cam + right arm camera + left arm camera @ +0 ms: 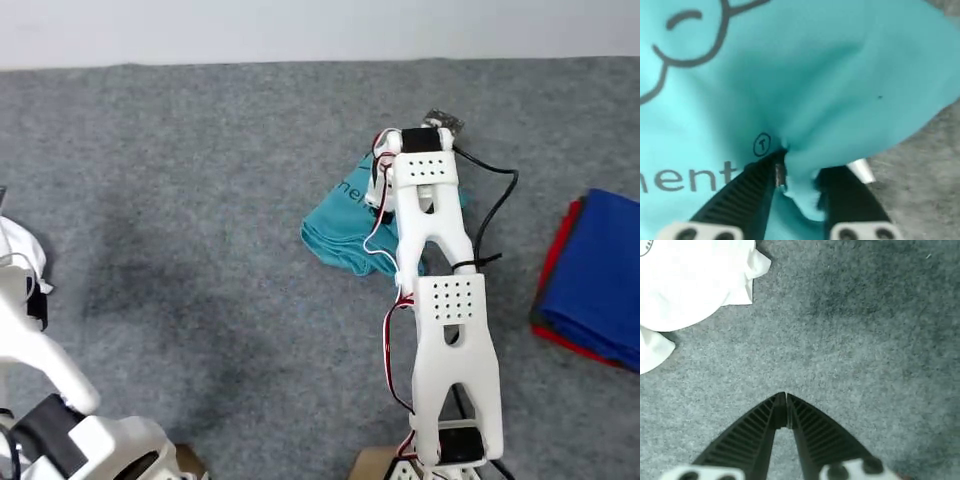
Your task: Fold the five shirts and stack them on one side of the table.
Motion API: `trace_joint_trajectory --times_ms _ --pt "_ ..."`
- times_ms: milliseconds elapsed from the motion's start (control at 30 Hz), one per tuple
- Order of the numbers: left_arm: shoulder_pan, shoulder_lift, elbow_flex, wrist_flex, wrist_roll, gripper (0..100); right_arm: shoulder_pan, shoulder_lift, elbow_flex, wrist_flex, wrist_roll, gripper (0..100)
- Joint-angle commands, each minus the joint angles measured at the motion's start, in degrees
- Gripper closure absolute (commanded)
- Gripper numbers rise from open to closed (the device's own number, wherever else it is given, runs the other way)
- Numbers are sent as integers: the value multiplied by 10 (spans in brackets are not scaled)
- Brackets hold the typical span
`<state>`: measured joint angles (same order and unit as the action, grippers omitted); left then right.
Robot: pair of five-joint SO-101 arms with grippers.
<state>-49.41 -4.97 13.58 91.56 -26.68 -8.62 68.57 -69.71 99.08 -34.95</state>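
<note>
A teal shirt lies crumpled at the table's middle, partly under the right arm. My right gripper is shut on a pinched fold of this teal shirt, cloth bunched between the black fingers. In the high view this gripper sits over the shirt's far side. A white shirt lies on the grey carpet ahead of my left gripper, which is shut on nothing and hovers over bare carpet. A folded stack, blue shirt on top of a red one, rests at the right edge.
Grey carpet covers the table, with open room across the left and middle. The left arm's white body stands at the near left corner. A black cable loops beside the right arm.
</note>
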Motion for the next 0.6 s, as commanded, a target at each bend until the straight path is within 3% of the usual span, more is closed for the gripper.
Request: trace_joint_trajectory --times_ms 0,367,567 --pt "5 -7 -3 7 2 993 1 15 -4 23 26 987" --pt "5 -8 -5 18 0 993 22 -129 25 40 85 991" --pt "4 -8 -28 26 0 993 30 -287 162 40 134 991"
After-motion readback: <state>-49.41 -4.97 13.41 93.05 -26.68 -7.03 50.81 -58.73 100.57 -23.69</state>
